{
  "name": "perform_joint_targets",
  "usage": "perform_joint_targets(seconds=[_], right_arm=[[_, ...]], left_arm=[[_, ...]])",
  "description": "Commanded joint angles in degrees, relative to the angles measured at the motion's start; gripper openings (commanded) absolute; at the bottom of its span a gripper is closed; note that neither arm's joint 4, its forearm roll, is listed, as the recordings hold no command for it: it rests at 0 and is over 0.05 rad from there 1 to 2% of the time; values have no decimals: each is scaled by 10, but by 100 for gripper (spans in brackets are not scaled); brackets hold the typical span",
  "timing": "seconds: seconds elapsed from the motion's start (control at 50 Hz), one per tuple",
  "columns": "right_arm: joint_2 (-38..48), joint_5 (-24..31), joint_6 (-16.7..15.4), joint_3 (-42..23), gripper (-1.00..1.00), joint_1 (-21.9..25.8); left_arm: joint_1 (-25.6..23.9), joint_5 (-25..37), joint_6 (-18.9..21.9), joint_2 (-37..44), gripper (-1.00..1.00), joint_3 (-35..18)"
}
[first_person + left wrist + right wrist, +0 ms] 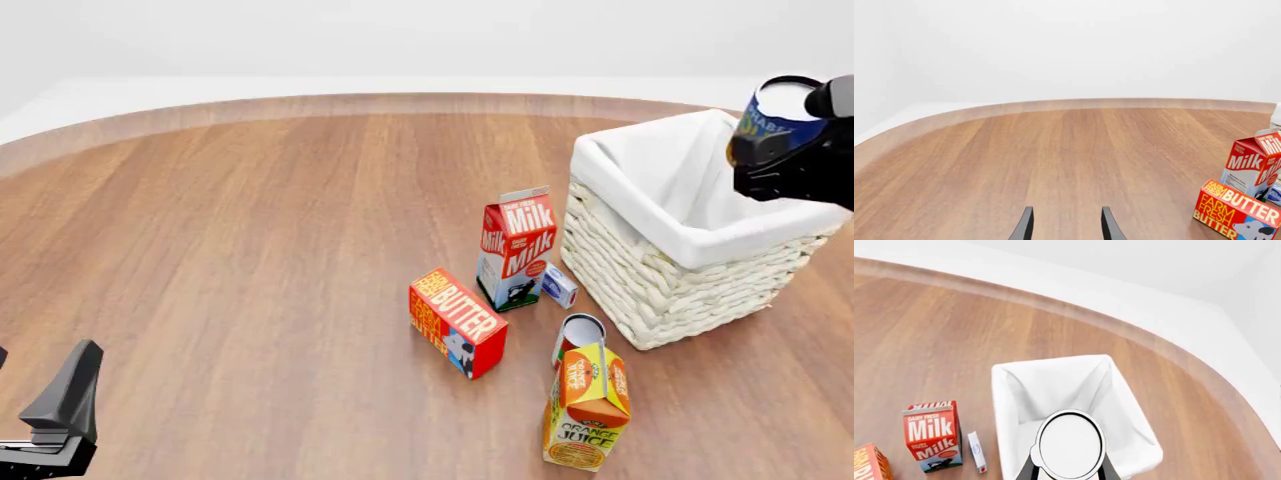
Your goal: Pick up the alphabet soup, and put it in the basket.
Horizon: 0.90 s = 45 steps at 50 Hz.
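The alphabet soup, a can with a blue label and pale top, hangs in my right gripper, which is shut on it. It is held above the far right part of the basket, a large square wicker basket with a white lining. In the right wrist view the can's white top sits over the basket's lined interior, with a dark finger on each side. My left gripper is low at the near left, open and holding nothing, fingers apart over bare wood.
Left of the basket stand a milk carton, a small white-blue box and a butter box. A red-labelled can stands just behind an orange juice carton. The table's curved edge runs along the back.
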Motion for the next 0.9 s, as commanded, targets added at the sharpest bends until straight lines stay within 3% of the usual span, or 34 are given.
perform_joint_targets(seconds=[0.02, 0.9], right_arm=[[22, 6, 9, -34, -100, -4], [154, 54, 14, -147, -100, -4]], left_arm=[[0, 0, 0, 0, 100, 0], [0, 0, 0, 0, 100, 0]])
